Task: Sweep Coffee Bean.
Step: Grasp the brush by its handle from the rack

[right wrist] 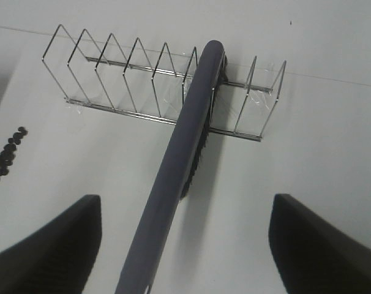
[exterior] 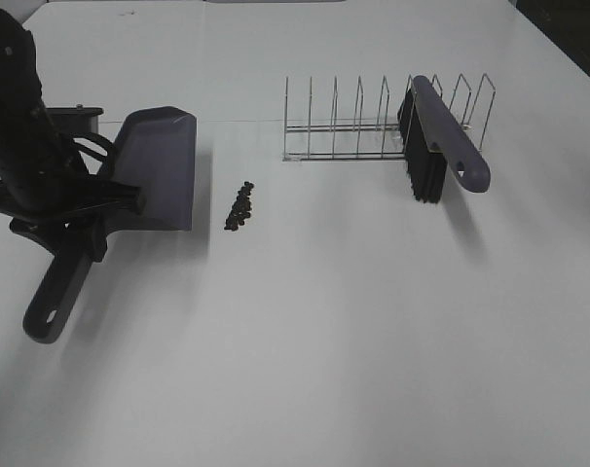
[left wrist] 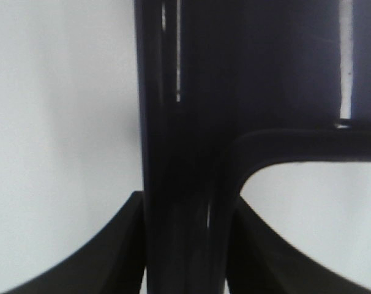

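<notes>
Near the bench's left edge, dustpan gripped while brush waits in its rack

Left of the middle of the bench (exterior: 324, 350), the coffee beans (exterior: 239, 206) lie in a tight cluster. They sit just beside the open lip of the grey-purple dustpan (exterior: 159, 165) without touching it. The left claw (exterior: 86, 233) is pinched on the dustpan's handle, its arm reaching in low from the left edge. Toward the far edge, right of the middle, the brush (exterior: 441, 136) sits propped in a wire rack (exterior: 344, 126), bristles between the wires. The right claw (right wrist: 185, 205) is spread wide, still well above the brush, with nothing between its fingers. That arm is outside the high view. The risks ahead look plain. A pull off-line could snag the bristles on the wires and drag the rack. A hard stroke could scatter the small, rolling beans past the pan. Any tilt of the lip off the bench would let beans slip underneath.
</notes>
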Robot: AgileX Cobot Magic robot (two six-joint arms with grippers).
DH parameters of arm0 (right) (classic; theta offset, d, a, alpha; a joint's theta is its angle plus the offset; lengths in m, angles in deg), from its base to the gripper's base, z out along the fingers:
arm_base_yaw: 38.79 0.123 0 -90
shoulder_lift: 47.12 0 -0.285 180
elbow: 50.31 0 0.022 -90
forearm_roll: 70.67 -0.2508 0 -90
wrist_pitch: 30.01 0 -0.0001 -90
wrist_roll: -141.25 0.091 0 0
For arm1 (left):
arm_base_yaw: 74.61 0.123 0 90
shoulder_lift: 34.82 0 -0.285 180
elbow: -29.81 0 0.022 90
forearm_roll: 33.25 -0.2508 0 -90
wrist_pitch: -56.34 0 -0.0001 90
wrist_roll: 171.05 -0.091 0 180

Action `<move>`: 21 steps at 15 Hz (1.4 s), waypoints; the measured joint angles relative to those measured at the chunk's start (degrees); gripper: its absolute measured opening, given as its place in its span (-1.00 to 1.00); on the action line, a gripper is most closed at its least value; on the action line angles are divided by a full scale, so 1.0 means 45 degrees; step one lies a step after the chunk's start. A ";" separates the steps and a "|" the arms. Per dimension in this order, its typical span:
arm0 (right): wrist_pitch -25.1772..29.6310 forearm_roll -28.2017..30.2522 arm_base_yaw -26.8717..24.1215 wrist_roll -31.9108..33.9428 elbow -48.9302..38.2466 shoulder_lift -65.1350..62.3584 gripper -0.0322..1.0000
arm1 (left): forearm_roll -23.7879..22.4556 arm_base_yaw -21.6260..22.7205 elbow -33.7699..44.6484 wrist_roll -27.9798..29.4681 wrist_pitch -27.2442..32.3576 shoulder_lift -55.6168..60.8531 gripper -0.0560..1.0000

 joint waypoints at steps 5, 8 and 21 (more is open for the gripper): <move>0.3196 0.1210 0.0891 0.2585 0.4074 0.3629 0.36 | -0.0013 0.0000 0.0000 0.0000 0.0000 0.0000 -0.23; 0.3769 0.1222 0.0891 0.3043 0.6710 0.5742 0.34 | -0.0013 0.0000 0.0000 0.0000 0.0000 0.0000 -0.23; 0.2954 0.1706 0.0891 0.3094 0.8187 0.9435 0.24 | -0.0013 0.0000 0.0000 0.0000 -0.0204 0.0000 -0.23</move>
